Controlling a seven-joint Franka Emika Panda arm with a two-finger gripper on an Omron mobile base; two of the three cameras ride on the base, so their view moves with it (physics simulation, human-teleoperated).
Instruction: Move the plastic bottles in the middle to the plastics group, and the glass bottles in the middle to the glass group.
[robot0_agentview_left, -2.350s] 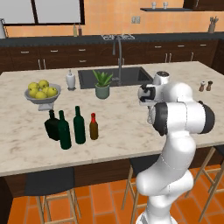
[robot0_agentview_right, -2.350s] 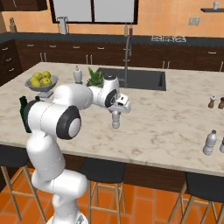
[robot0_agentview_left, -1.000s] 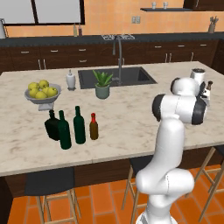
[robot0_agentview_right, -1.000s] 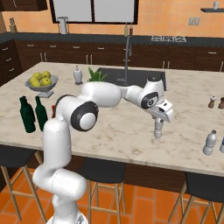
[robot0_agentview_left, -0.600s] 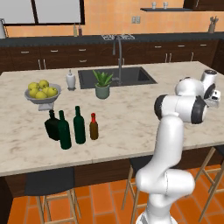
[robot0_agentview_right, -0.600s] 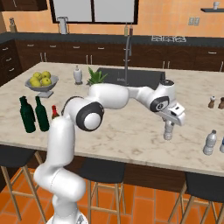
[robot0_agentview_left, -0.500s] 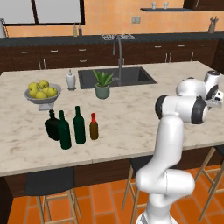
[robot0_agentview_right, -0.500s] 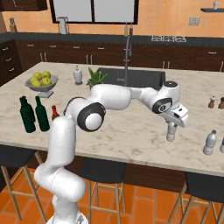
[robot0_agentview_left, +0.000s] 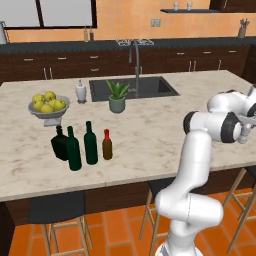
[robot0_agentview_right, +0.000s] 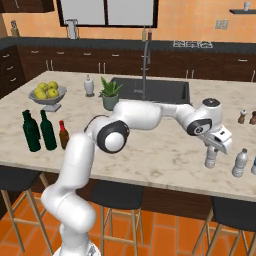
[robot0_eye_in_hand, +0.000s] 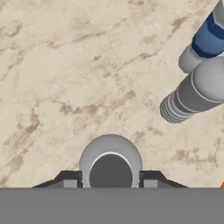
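Clamped in the dark two-finger gripper (robot0_agentview_right: 212, 156): the small clear plastic water bottle with a dark grey cap (robot0_agentview_right: 211, 157), at the right of the right base view, low over the speckled marble counter (robot0_agentview_right: 165, 155). Just beside another clear plastic bottle (robot0_agentview_right: 240, 163). Probably light, thin-walled, easy to squash and a bit slippery. Best held round the body, gently.

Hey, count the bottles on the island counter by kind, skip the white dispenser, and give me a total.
tall green glass bottles: 2
squat blackish flask: 1
brown bottle with red cap: 1
clear plastic bottles: 3
Total: 7
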